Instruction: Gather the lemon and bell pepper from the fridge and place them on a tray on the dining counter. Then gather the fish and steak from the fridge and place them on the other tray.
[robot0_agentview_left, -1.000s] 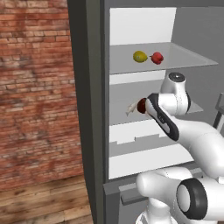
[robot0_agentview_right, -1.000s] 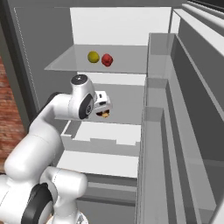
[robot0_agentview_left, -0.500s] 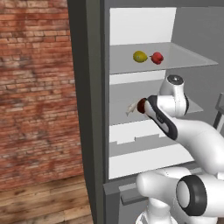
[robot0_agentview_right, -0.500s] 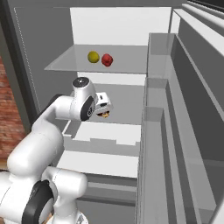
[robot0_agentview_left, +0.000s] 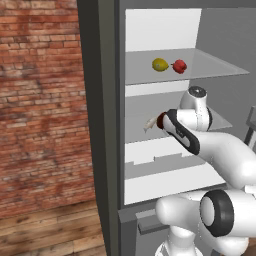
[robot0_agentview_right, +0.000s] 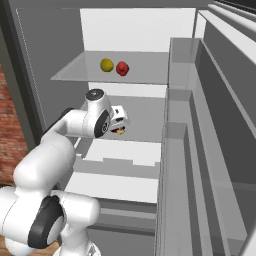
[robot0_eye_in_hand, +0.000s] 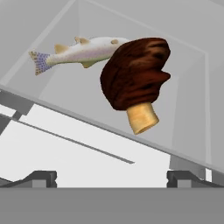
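The fridge (robot0_agentview_left: 100, 130) stands open. The yellow lemon (robot0_agentview_left: 160, 64) (robot0_agentview_right: 106, 65) and the red bell pepper (robot0_agentview_left: 180, 66) (robot0_agentview_right: 122, 68) lie side by side on the upper glass shelf. One shelf down, the silver fish (robot0_eye_in_hand: 81, 51) (robot0_agentview_left: 149, 124) lies with its head against the dark brown steak (robot0_eye_in_hand: 133, 72) (robot0_agentview_left: 161, 121). My gripper (robot0_eye_in_hand: 113, 178) (robot0_agentview_right: 120, 124) hangs open just in front of that shelf's edge, facing the steak, with nothing between its fingers. The trays and the dining counter are out of view.
The fridge door (robot0_agentview_right: 200, 150) with its grey bins stands open on the right, close to my arm. White drawers (robot0_agentview_right: 120, 160) sit under the middle shelf. A red brick wall (robot0_agentview_left: 40, 110) and a wooden floor lie left of the fridge.
The hand has edged very slightly toward the middle shelf. The jaws stay open and the food has not moved.
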